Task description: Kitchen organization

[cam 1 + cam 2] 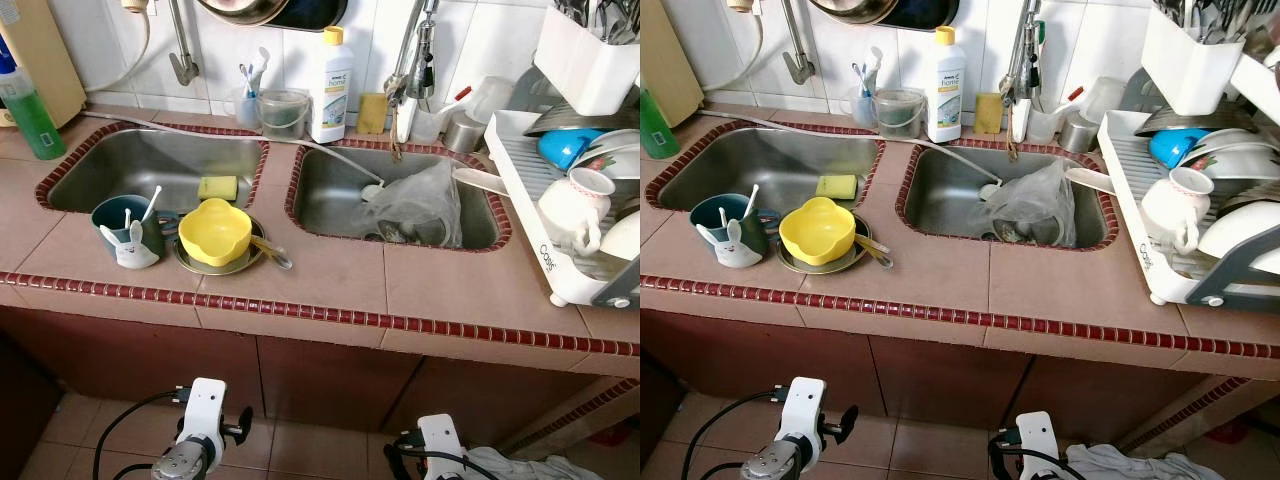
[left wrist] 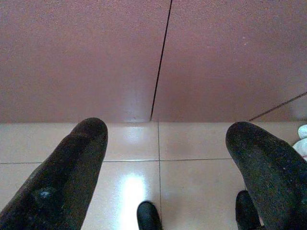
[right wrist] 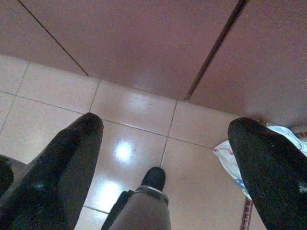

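Black fingers of the left gripper [image 2: 163,143] are spreading wide apart and gripping nothing, pointing down at the pale floor tiles [image 2: 192,182] before the maroon cabinet doors [image 2: 96,57]. The right gripper [image 3: 165,139] is hanging likewise, fingers wide apart and empty, with a crumpled cloth [image 3: 230,158] lying on the floor near its right finger. Both arms are dangling low in front of the counter.

Up on the tiled counter [image 1: 330,270], a yellow bowl [image 1: 214,232] is sitting on a metal plate [image 1: 240,262] at the near edge of the left sink [image 1: 130,170], with a dark teal cup [image 1: 120,215] and a white rabbit-shaped holder [image 1: 133,250] just beside it on the left. A yellow sponge [image 1: 217,187] is lying in the left sink. A clear plastic bag [image 1: 420,205] is lying in the right sink [image 1: 330,190]. A white dish rack [image 1: 520,190] with a white mug [image 1: 572,205] and a blue bowl [image 1: 565,147] is standing at the right, and a white detergent bottle [image 1: 331,88] is standing at the far wall between the sinks.
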Robot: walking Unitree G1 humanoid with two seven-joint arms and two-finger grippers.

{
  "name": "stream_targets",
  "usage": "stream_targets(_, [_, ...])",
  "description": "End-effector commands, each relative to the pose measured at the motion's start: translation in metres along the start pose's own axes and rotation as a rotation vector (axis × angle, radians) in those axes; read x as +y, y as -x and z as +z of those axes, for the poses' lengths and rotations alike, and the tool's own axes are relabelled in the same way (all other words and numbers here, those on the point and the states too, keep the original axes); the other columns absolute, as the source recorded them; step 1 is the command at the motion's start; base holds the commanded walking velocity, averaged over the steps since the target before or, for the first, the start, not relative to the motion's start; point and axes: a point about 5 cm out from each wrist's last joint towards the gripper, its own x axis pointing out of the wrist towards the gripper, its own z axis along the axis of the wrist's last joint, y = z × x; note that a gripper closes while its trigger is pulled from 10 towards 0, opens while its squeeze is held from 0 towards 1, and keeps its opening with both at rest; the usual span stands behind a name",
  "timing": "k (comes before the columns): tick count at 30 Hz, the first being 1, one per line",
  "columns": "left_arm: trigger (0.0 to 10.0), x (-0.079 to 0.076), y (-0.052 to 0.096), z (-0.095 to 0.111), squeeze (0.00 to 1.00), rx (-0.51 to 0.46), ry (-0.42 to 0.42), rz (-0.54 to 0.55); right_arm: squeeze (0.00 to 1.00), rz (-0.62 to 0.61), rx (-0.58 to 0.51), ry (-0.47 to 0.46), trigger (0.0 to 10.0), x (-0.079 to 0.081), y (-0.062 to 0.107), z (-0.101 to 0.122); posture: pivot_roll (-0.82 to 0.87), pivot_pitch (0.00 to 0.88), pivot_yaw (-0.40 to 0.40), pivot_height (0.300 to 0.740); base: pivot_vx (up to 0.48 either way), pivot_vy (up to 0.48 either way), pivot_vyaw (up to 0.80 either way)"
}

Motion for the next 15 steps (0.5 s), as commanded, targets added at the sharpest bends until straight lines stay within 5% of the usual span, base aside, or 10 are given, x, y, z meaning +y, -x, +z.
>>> stream_targets(1, [10.0,-0.0005,0.0006,-0.0006,1.00,-0.006,-0.001,-0.004,1.00,-0.004,-0.008,-0.003,10.0,-0.0029,0.0009,0.0002,0.08,0.000,-0.048,0.740,0.000,0.000,0.00])
stream_targets(8, [10.0,-0.0006,0.0007,-0.0016,1.00,0.002,-0.011,0.000,1.00,-0.026,0.015,0.012,10.0,-0.0054,0.0021,-0.0035,0.08,0.000,-0.048,0.740,0.000,0.000,0.00])
stream_targets(9, [10.0,-0.0001,0.0008,-0.0014,1.00,0.000,-0.021,0.004,0.88,-0.026,0.018,0.017,10.0,-0.0056,0.0022,-0.0039,0.08,0.000,-0.049,0.740,0.000,0.000,0.00])
stream_targets(10, [10.0,0.0001,0.0008,-0.0013,1.00,-0.001,-0.027,0.006,0.88,-0.024,0.018,0.018,10.0,-0.0055,0.0022,-0.0039,0.08,0.000,-0.049,0.740,0.000,0.000,0.00])
stream_targets(11, [10.0,0.0005,0.0008,-0.0012,1.00,0.000,-0.029,0.010,0.00,-0.025,0.024,0.023,10.0,-0.0057,0.0022,-0.0043,0.08,0.000,-0.049,0.740,0.000,0.000,0.00])
stream_targets(12, [10.0,0.0006,0.0008,-0.0012,1.00,0.001,-0.029,0.011,0.00,-0.025,0.026,0.022,10.0,-0.0057,0.0022,-0.0045,0.08,0.000,-0.049,0.740,0.000,0.000,0.00])
stream_targets(13, [10.0,0.0011,0.0008,-0.0011,0.00,0.001,-0.028,0.010,0.00,-0.017,0.022,0.014,10.0,-0.0051,0.0022,-0.0043,0.08,0.000,-0.049,0.740,0.000,0.000,0.00])
stream_targets(15, [10.0,0.0021,0.0007,-0.0007,0.00,0.001,-0.015,0.009,0.00,-0.023,0.023,0.024,10.0,-0.0055,0.0023,-0.0044,0.08,0.000,-0.049,0.740,0.000,0.000,0.00])
